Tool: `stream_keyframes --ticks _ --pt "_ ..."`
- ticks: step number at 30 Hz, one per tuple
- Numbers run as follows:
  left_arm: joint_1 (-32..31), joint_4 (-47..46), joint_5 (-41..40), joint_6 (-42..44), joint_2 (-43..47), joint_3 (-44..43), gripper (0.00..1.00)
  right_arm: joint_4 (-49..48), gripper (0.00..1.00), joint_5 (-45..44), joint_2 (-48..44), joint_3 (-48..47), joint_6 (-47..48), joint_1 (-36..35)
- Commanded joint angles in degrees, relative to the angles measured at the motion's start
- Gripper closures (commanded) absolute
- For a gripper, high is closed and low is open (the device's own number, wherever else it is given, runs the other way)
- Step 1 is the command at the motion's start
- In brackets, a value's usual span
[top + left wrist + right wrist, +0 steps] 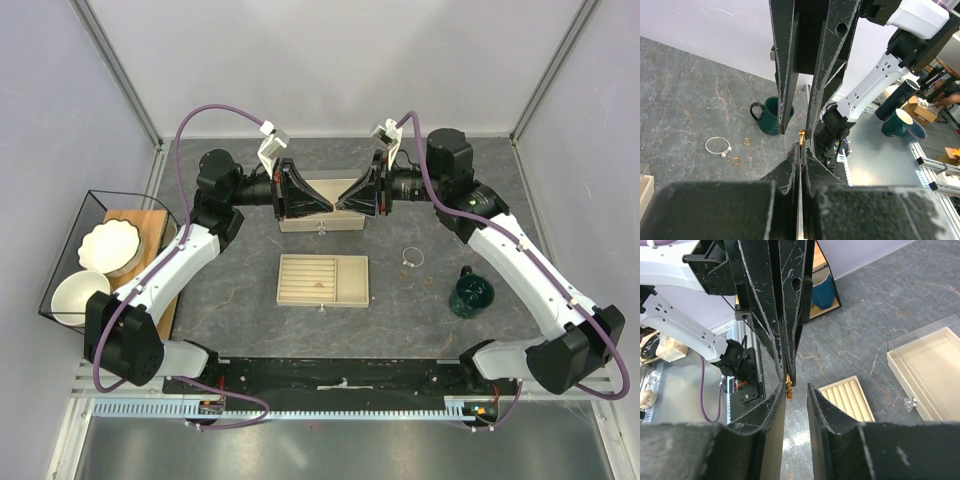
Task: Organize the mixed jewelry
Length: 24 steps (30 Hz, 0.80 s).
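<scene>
Jewelry (pixel 722 153) looks tiny, light, stiff and slippery. The left gripper (pixel 800 146) pinches one gold ring (pixel 789 386) between pressed-together tips, upper centre of the overhead view. The right gripper (pixel 796 390) flanks it with jaws spread, and would probably do best to grip across the band.

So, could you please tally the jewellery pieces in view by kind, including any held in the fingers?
Silver wire hoop: 1
Gold rings loose on the table: 2
Gold ring pinched in the left arm's fingers: 1
Total: 4
A speck in the slotted tray is too small to identify, so uncounted.
</scene>
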State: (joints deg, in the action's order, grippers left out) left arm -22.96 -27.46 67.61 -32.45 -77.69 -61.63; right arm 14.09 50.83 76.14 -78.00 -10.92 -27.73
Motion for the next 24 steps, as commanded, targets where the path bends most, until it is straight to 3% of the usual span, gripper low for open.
stream_keyframes --ticks 1,11,21,24 --pt "-0.07 -2.16 -0.2 -1.57 0.52 -0.25 0.98 -3.28 0.7 1.91 0.24 0.65 -1.04 0.22" --pt "-0.07 -2.16 -0.73 -1.57 0.43 -0.08 0.98 -3.98 0.77 2.35 0.24 1.09 -1.74 0.22" --pt "-0.15 -2.16 -1.69 -1.74 0.35 0.1 0.98 -5.3 0.96 2.96 0.68 1.09 -3.76 0.22" --pt "-0.15 -2.16 -2.92 -1.83 0.35 0.36 0.94 -5.74 1.0 2.96 0.33 1.35 -3.94 0.21"
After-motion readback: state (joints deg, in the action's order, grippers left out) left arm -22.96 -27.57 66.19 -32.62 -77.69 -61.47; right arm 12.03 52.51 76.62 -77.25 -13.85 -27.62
